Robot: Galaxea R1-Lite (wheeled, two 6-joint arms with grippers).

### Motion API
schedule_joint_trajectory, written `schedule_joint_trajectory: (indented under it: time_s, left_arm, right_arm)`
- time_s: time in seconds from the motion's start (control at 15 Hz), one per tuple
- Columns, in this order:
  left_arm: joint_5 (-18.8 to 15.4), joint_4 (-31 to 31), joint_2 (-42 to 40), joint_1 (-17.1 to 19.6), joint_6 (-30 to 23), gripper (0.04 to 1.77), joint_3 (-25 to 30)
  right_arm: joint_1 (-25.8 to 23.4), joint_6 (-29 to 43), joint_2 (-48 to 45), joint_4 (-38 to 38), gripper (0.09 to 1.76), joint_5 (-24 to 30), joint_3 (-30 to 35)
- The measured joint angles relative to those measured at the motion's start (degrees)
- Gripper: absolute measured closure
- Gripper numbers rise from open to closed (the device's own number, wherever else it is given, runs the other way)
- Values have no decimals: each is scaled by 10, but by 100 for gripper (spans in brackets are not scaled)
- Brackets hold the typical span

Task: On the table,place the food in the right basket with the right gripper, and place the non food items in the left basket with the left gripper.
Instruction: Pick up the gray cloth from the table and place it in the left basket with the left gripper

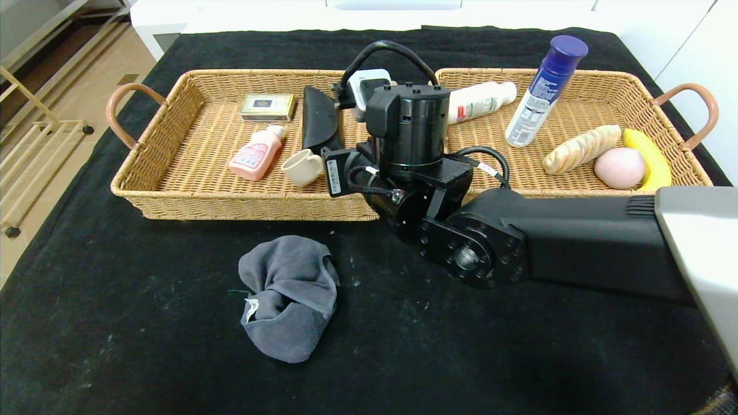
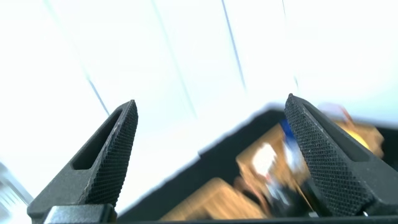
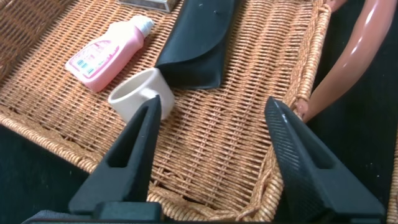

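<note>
My right gripper (image 3: 214, 102) hangs open and empty over the right end of the left basket (image 1: 230, 204), its fingers hidden under the wrist (image 1: 409, 132) in the head view. Beside it in that basket lie a cream cup (image 3: 140, 93), a pink bottle (image 3: 106, 53) and a black pouch (image 3: 199, 37). A card box (image 1: 268, 106) lies farther back. The right basket (image 1: 634, 78) holds bread (image 1: 582, 148), a peach (image 1: 620, 167), a banana (image 1: 651, 158), a white bottle (image 1: 481, 101) and a blue-capped spray can (image 1: 545, 89). My left gripper (image 2: 211, 101) is open, empty, and out of the head view.
A crumpled grey cloth (image 1: 291, 297) lies on the black tablecloth in front of the left basket. A curved brown basket handle (image 3: 348, 56) stands close to my right gripper's outer finger. The right forearm (image 1: 576, 242) spans the table's front right.
</note>
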Motion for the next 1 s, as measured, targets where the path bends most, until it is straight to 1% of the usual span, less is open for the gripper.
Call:
schedule_joint_trajectory:
  time_s: [0.07,0.13,0.2,0.27,0.33,0.47,0.53,0.6,0.67,0.8,1.0]
  left_arm:
    - [0,0,0,0,0,9,-27]
    - [0,0,-1,0,0,9,-33]
    - [0,0,-1,0,0,9,-16]
    - [0,1,-1,0,0,9,23]
    - [0,1,-1,0,0,9,83]
    - [0,4,0,0,0,9,253]
    - [0,4,0,0,0,9,327]
    - [0,3,0,0,0,9,388]
    - [0,3,0,0,0,9,426]
    - [0,2,-1,0,0,9,456]
    - [0,1,-1,0,0,9,465]
  right_arm:
    - [0,0,-1,-2,54,0,1]
    - [0,0,-1,-3,49,0,2]
    - [2,0,-1,-3,45,0,3]
    - [2,0,-1,-6,42,0,4]
    - [2,-1,-1,-9,38,0,5]
    - [3,-1,-2,-10,33,0,6]
    - [3,-1,-2,-10,31,0,6]
    - [3,-2,-2,-11,29,-1,6]
    - [5,-1,-4,-10,27,-1,6]
    - [7,-2,-6,-10,24,-1,6]
    - [10,-2,-15,-11,21,-1,22]
